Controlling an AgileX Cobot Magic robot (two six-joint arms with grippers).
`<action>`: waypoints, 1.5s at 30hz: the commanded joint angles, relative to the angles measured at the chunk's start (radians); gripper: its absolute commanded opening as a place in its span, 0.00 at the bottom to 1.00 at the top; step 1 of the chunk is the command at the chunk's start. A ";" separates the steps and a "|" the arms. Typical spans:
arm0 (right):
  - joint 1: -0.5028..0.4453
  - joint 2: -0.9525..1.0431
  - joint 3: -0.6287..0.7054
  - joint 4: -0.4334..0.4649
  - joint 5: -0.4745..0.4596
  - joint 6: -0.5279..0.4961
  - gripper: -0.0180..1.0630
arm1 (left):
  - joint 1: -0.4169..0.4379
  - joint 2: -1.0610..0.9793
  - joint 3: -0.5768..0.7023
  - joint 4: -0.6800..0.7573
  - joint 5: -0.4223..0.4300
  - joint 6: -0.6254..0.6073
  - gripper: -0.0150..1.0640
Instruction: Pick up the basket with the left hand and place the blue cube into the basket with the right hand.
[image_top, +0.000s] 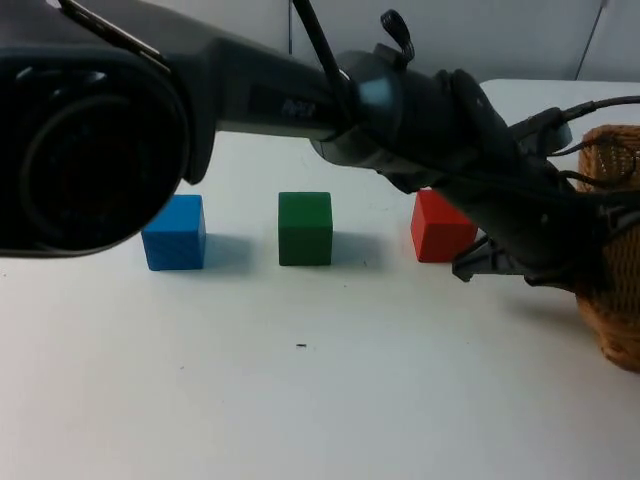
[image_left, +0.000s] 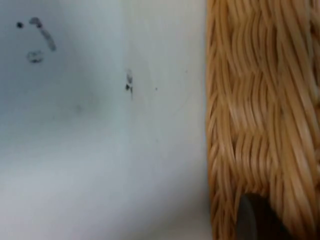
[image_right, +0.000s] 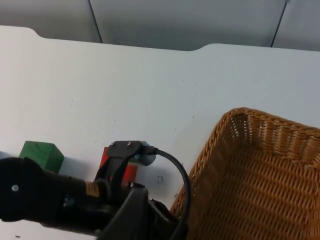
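Left pincer (image_top: 590, 262) at the basket (image_top: 615, 300) rim

The left arm (image_top: 300, 100) covers the far side of the red cube (image_top: 440, 232) and the near wall of the basket (image_top: 615, 300), which is also cut off by the picture's edge. The left gripper (image_top: 590, 255) at the basket's rim is hidden, so its fingers cannot be judged.
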 joint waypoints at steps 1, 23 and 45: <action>-0.005 0.002 -0.008 0.006 -0.012 -0.003 0.98 | -0.005 -0.037 -0.003 -0.013 -0.030 -0.035 0.01; -0.005 0.002 -0.008 0.006 -0.012 -0.003 0.98 | 0.091 -0.529 0.581 0.215 -0.225 -0.214 0.01; -0.005 0.002 -0.008 0.126 -0.010 -0.096 0.98 | 0.716 -1.267 1.264 -0.034 0.035 0.331 0.01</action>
